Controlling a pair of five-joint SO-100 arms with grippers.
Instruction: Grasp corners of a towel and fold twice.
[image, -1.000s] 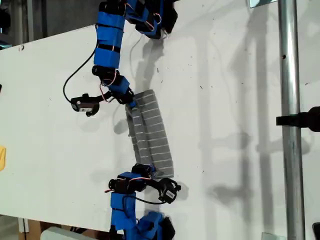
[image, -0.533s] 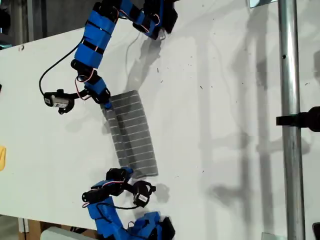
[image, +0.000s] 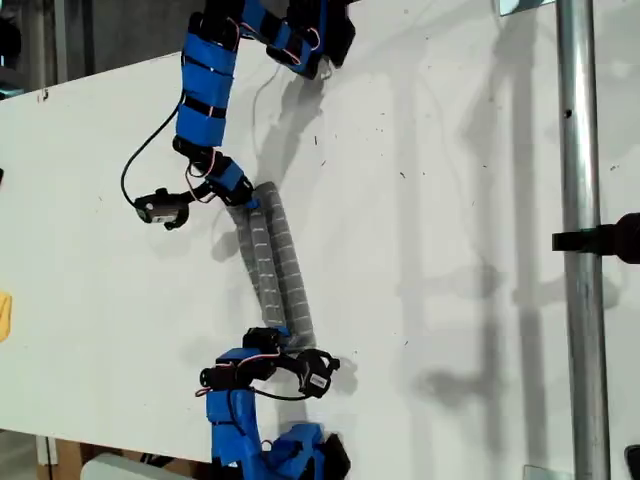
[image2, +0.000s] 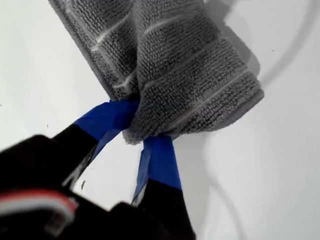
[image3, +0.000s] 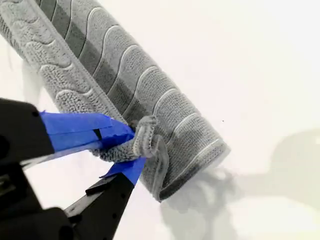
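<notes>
Pinching both ends, my first gripper (image2: 134, 131) and second gripper (image3: 131, 150) hold the towel (image: 274, 268)

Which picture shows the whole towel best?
The exterior view, because there the towel shows end to end as a narrow folded strip stretched between both arms. The first wrist view shows only one bunched end pinched by my first gripper; the second wrist view shows part of the strip, pinched by my second gripper.

arms (image: 205, 95): blue segments; black joints; black cables; blue-taped jaws
</notes>
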